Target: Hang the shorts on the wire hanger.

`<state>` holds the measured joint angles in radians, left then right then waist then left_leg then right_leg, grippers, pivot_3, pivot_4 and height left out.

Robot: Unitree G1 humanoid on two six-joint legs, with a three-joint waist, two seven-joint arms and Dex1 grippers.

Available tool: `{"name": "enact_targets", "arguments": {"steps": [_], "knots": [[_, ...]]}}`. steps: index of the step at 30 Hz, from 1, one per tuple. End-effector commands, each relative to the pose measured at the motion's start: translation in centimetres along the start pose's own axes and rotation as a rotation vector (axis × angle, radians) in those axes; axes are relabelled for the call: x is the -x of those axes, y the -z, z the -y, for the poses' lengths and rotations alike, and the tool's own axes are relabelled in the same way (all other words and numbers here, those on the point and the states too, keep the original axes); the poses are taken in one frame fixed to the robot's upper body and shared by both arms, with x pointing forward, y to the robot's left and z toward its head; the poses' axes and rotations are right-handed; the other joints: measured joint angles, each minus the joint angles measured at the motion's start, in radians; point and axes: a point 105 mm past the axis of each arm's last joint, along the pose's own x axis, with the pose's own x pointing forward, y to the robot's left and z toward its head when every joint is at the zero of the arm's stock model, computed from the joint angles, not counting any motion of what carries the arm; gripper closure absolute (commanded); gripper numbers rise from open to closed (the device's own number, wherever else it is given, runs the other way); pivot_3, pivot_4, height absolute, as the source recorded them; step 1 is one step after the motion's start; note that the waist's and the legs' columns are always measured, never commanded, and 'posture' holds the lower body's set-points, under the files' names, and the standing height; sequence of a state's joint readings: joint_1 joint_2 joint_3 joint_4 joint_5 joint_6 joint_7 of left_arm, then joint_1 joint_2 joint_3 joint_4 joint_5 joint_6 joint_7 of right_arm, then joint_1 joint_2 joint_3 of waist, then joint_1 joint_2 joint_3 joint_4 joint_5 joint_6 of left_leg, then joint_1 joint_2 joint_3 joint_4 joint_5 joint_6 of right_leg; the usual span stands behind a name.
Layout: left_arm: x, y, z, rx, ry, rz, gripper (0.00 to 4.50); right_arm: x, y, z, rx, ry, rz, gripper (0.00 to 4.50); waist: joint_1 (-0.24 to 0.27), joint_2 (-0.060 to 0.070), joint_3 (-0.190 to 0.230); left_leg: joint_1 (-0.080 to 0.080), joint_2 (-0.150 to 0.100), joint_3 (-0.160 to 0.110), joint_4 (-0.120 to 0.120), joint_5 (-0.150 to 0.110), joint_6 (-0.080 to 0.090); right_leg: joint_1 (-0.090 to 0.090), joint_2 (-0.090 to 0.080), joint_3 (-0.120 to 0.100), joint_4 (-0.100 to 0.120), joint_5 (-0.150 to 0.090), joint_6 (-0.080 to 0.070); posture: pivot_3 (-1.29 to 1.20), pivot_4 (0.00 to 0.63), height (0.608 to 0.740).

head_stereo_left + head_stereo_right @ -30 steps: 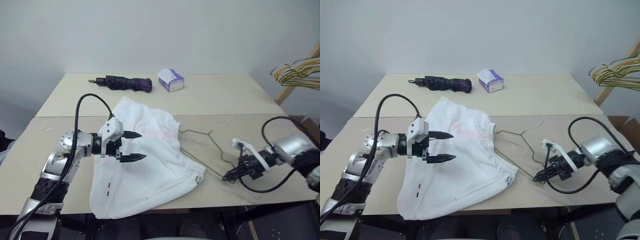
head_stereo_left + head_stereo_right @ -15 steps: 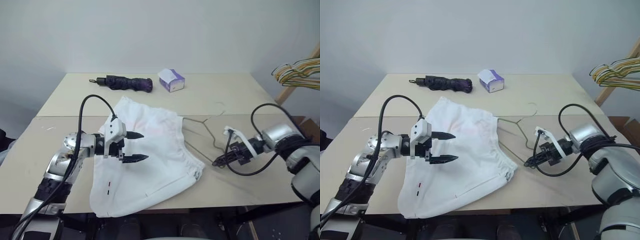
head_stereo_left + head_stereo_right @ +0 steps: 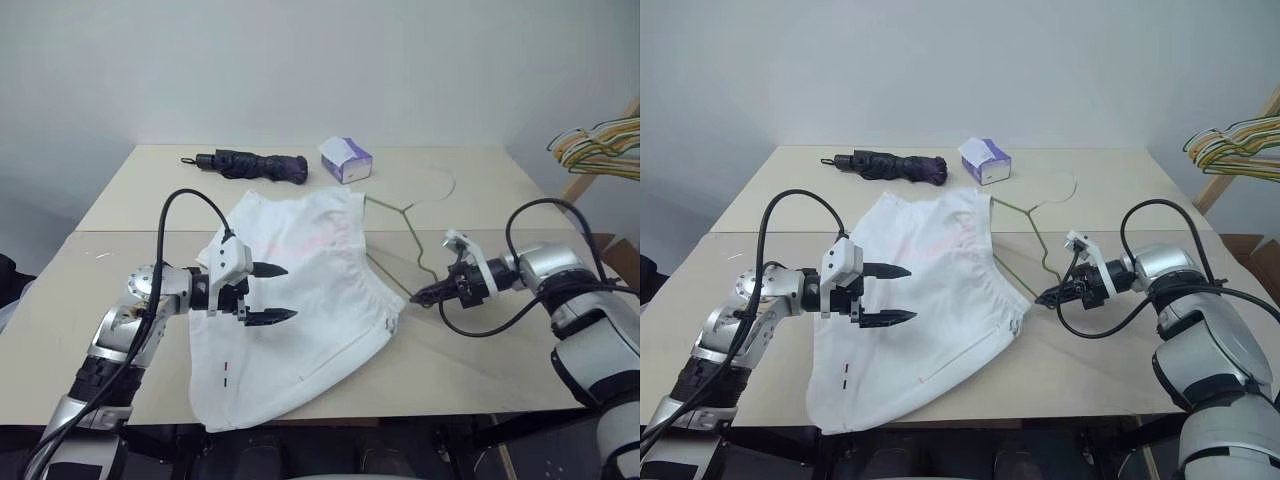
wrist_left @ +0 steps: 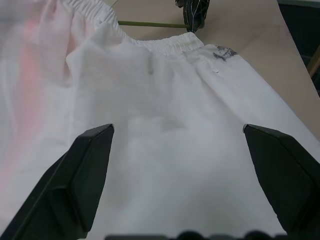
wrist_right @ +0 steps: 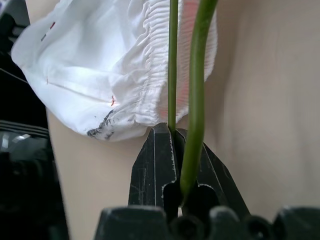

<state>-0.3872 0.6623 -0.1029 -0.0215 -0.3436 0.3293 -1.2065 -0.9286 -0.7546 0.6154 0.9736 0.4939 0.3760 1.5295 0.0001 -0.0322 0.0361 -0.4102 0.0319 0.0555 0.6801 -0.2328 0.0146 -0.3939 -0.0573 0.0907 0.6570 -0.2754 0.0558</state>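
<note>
The white lightweight fabric shorts (image 3: 305, 310) lie spread flat on the near half of the beige table (image 3: 480, 360), one leg hem reaching the near table edge, the gathered elastic waist turned toward the robot's right. A faint pink smudge marks the fabric near the waist.

The left gripper (image 3: 272, 293) hovers above the middle of the shorts, its two black fingers (image 4: 85, 175) spread wide apart and holding nothing.

The right gripper (image 3: 418, 297) sits just beside the waistband corner of the shorts, fingers clenched on a corner of the thin olive-green wire hanger (image 3: 400, 222). In the right wrist view two strands of the green wire (image 5: 195, 95) run out from between the closed black fingers toward the waistband. From the grip the hanger extends away across the table along the waist edge of the shorts, its curled hook at the far end.

Farther back on the table rest a small white-and-purple tissue box (image 3: 346, 160) and, to its left, a folded dark purple umbrella (image 3: 250, 164). At the far right a bunch of yellow, green and tan hangers (image 3: 600, 145) hangs off a wooden pole
</note>
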Motion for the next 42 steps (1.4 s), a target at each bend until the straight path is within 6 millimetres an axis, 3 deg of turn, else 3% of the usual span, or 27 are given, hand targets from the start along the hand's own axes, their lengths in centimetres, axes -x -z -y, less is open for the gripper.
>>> {"name": "enact_targets", "arguments": {"steps": [1, 5, 9, 12, 16, 19, 25, 32, 36, 42], "knots": [[1.5, -2.3, -1.2, -0.081, -0.032, 0.048, 0.02, 0.1, -1.7, 0.0, 0.262, 0.082, 0.021, 4.50, 0.000, 0.000, 0.000, 0.000, 0.000, 0.000, 0.000, 0.000, 0.000, 0.000, 0.000, 0.000, 0.000, 0.000, 0.000, 0.04, 0.000, 0.740], [3.5, -5.3, -2.7, -0.111, -0.073, 0.143, 0.02, 0.1, -3.0, -0.6, 0.411, 0.159, 0.029, 4.50, -0.006, 0.000, 0.000, 0.000, 0.000, 0.000, 0.000, 0.000, 0.000, -0.001, 0.000, 0.001, 0.001, 0.000, 0.000, 0.02, 0.000, 0.740], [7.2, -11.3, -4.7, -0.175, -0.110, 0.334, 0.02, -0.1, -5.1, -1.8, 0.559, 0.226, 0.016, 4.50, -0.017, 0.000, 0.000, -0.002, 0.001, 0.000, 0.000, 0.000, 0.000, -0.002, 0.000, 0.000, 0.001, 0.000, 0.000, 0.00, 0.000, 0.740], [8.2, -12.7, -6.0, -0.226, -0.125, 0.329, 0.02, -0.5, -5.6, -2.8, 0.664, 0.234, -0.028, 4.50, -0.021, 0.001, 0.000, -0.003, 0.000, 0.000, 0.000, 0.000, 0.000, -0.003, 0.001, 0.000, 0.001, 0.000, 0.000, 0.00, 0.000, 0.740], [7.6, -13.2, -7.3, -0.297, -0.071, 0.224, 0.02, -1.2, -6.4, -3.4, 0.746, 0.264, -0.090, 4.50, -0.018, 0.001, 0.000, -0.002, 0.000, 0.000, 0.000, 0.000, 0.000, -0.002, 0.001, 0.000, 0.000, 0.000, 0.001, 0.01, 0.000, 0.740], [6.6, -13.2, -7.0, -0.308, 0.062, 0.158, 0.02, -1.5, -6.7, -3.6, 0.780, 0.277, -0.135, 4.50, -0.015, 0.000, 0.000, -0.003, 0.000, 0.000, 0.001, 0.001, -0.001, -0.002, 0.001, -0.001, 0.000, 0.000, 0.001, 0.01, 0.000, 0.740], [3.7, -11.1, -7.2, -0.335, 0.180, -0.089, 0.02, -2.2, -7.7, -4.2, 0.779, 0.283, -0.187, 4.50, -0.018, 0.001, 0.000, -0.008, 0.000, 0.001, 0.001, 0.001, -0.001, -0.008, 0.002, 0.001, 0.002, 0.000, 0.001, 0.00, 0.000, 0.740], [2.1, -9.2, -7.8, -0.340, 0.224, -0.239, 0.02, -2.4, -7.9, -4.2, 0.799, 0.302, -0.224, 4.50, -0.025, 0.001, 0.000, -0.011, 0.000, 0.001, 0.002, 0.001, -0.001, -0.011, 0.002, 0.002, 0.004, -0.001, 0.000, -0.01, 0.000, 0.740], [1.3, -8.3, -8.1, -0.306, 0.232, -0.277, 0.82, -2.6, -7.9, -4.4, 0.811, 0.304, -0.234, 4.50, -0.028, 0.001, 0.000, -0.011, 0.000, 0.001, 0.003, 0.001, -0.001, -0.012, 0.002, 0.002, 0.004, -0.001, 0.000, -0.02, 0.000, 0.740], [0.8, -7.5, -7.8, -0.280, 0.262, -0.297, 2.87, -2.5, -8.0, -4.6, 0.812, 0.309, -0.226, 4.50, -0.043, 0.001, 0.000, -0.013, 0.000, 0.000, 0.003, 0.001, -0.001, -0.013, 0.002, 0.002, 0.005, -0.001, 0.000, -0.03, 0.000, 0.740]]}}
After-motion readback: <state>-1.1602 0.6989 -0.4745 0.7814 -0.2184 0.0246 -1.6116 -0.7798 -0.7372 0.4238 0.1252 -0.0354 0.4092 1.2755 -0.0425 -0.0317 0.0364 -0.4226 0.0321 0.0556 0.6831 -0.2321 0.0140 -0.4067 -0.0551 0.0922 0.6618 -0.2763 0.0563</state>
